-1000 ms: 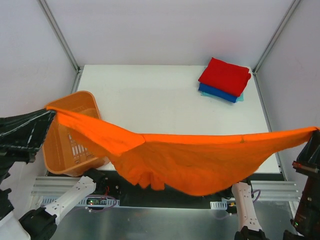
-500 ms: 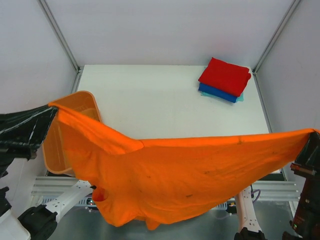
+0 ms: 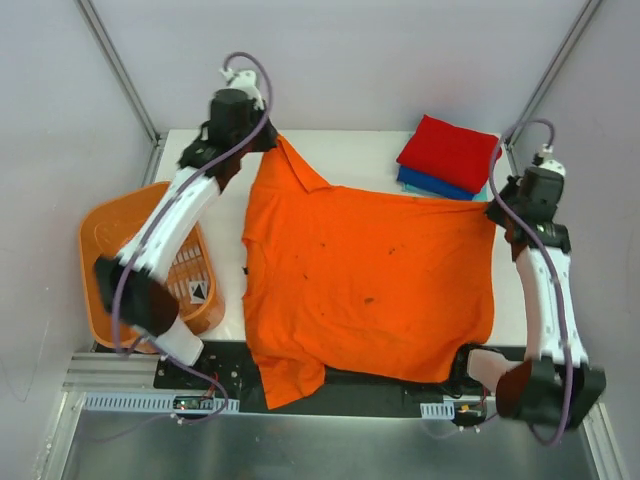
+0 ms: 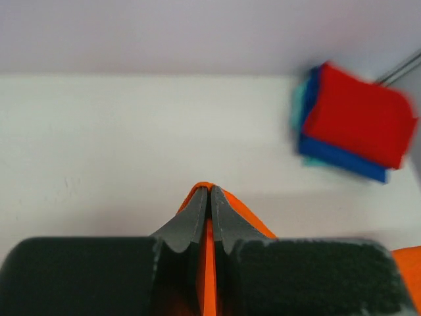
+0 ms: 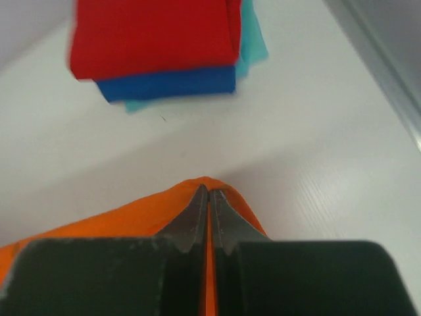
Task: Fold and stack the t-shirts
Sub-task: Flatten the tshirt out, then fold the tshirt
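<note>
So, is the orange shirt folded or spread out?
Spread out. The orange shirt lies open across the table, its near edge hanging over the front.

No writing is legible; the sticker (image 3: 197, 291) on the basket (image 3: 112, 226) is unreadable.

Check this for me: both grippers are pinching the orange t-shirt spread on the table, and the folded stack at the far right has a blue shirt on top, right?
Not blue. The top external view shows a red shirt on top of the folded stack, the blue shirt under it. The left gripper and right gripper do pinch the orange t-shirt.
</note>
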### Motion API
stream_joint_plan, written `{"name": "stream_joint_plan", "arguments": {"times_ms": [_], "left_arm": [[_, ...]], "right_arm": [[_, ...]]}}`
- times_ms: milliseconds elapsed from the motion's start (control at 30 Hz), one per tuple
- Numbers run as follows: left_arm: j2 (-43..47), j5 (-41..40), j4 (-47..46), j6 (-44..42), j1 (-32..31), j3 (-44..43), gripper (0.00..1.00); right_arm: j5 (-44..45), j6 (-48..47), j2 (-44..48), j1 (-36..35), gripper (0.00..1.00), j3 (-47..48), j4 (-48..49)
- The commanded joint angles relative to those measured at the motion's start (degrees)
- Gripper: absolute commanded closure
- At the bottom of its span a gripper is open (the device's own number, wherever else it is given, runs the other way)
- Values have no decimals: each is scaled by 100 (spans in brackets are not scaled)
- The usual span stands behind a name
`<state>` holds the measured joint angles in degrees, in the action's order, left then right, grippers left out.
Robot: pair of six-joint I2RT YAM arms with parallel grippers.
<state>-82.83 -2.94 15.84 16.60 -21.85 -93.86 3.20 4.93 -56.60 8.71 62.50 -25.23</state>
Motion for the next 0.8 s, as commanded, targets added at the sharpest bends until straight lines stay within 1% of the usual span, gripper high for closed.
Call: {"name": "stream_joint_plan", "arguments": {"times_ms": [0,33,67,100,167,200,300,400,467,533,633,767], "left_arm": [[-1970,442,-151,-191,286,-568,100],[-2357,626,-142,-210,330,-780,100],[-3013,924,-133,-192,365,-974,100],[-3281,1075,-99,-149,400,-1341,100],[-3860,1181,-98,-113,471,-1607,100],[-3986,1173,-98,-113,488,-1774,100],[-4250,1225,-98,-140,550,-1916,100],[-4233,1270,-98,-140,567,-1759,100],[-4058,1296,-98,-122,567,-1601,100],[-3865,1401,-116,-8,567,-1241,100],[-3382,1533,-177,194,559,-652,100],[-2417,1437,-282,554,532,297,100]], "right_arm": [[-65,88,-1864,-36,99,59,1029],[-65,61,-2273,-71,99,208,1055],[-39,17,-2642,-80,100,375,1003],[22,-9,-3290,-106,99,725,985],[224,-88,-3795,-185,99,1034,968],[242,-115,-4145,-194,99,1271,950],[286,-27,-4508,-203,99,1589,889],[269,-18,-4579,-221,100,1695,775],[374,-53,-4518,-238,99,1643,687],[461,-62,-4352,-247,99,1486,590],[480,-88,-4044,-238,99,1318,441],[392,-115,-3605,-247,99,941,256]]}}
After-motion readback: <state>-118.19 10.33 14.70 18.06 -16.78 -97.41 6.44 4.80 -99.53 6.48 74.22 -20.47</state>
